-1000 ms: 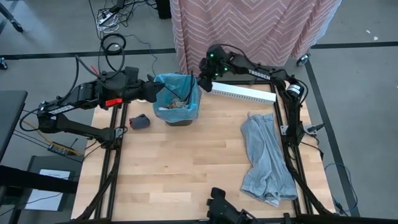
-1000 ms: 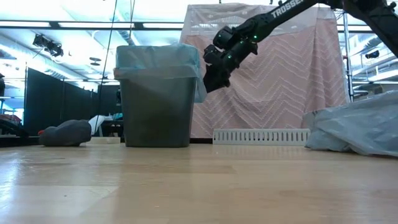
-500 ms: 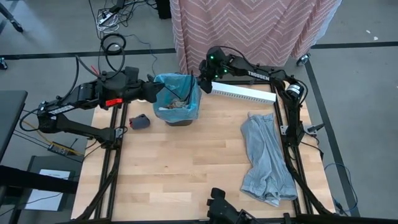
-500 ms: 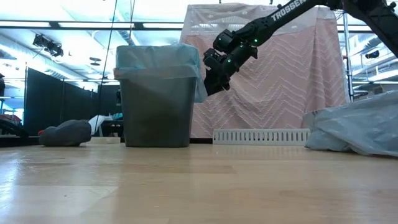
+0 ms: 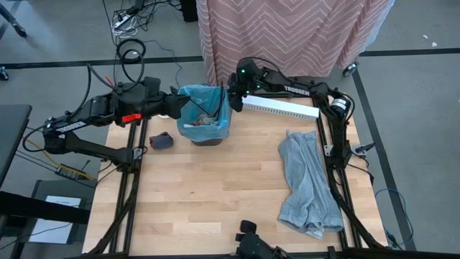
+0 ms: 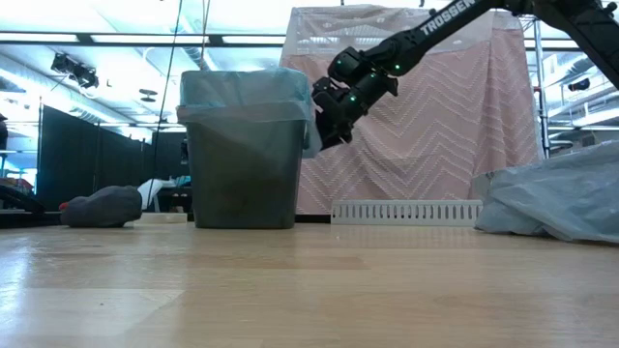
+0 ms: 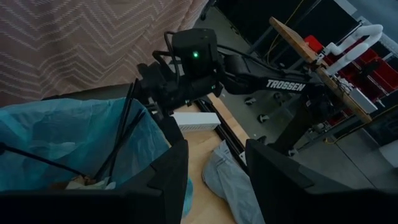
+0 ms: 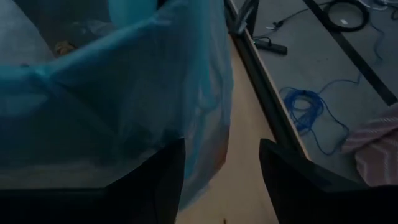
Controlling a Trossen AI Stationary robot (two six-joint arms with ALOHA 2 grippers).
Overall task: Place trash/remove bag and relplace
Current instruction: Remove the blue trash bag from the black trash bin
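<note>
Beside the bin [image 5: 205, 115], on its far right edge, the right gripper [image 5: 231, 94] hung with its fingers spread, the loose overhang of the blue bag [image 6: 246, 97] lying just in front of them in its own wrist view. On the bin's opposite side the left gripper [image 5: 175, 105] hung well above the rim, fingers parted too and holding nothing. The trash [image 5: 201, 123] lay inside the bag, sticks [image 7: 122, 134] leaning up against the liner. Judged from this, the step was taking hold of the bag to lift it out. Done well, each gripper should pinch only the plastic fold, not the bin wall, and both should rise together so nothing spills. A grey cloth [image 5: 307, 183] lay well away from the bin.
</note>
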